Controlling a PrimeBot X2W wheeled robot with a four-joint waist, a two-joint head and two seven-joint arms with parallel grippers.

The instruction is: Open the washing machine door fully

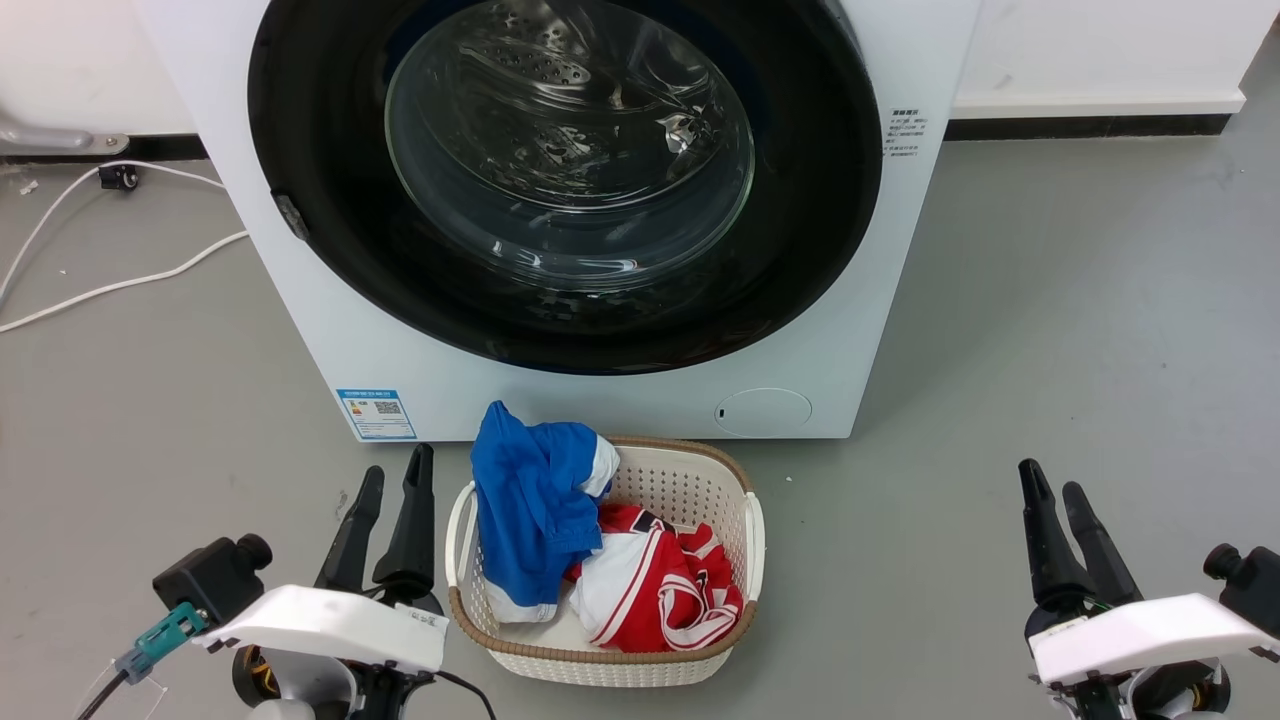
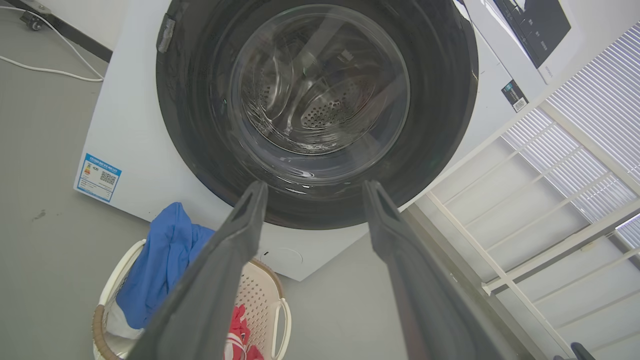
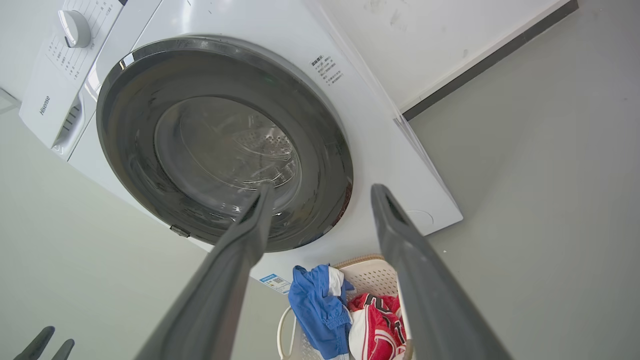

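Progress on the task is nil as far as I can see: the washing machine door (image 1: 565,180) sits closed, its black ring flat against the white front of the washing machine (image 1: 620,400), glass bulge facing me. My left end effector (image 1: 397,462) and right end effector (image 1: 1050,478) hang low on either side of the laundry basket (image 1: 745,520), well apart from the door, each with fingers parted and holding nothing. Everything is left to do, I judge — reach the door's right rim, pull it free, then swing the door round fully. The basket stands just in front of the machine — it may crowd the swing.
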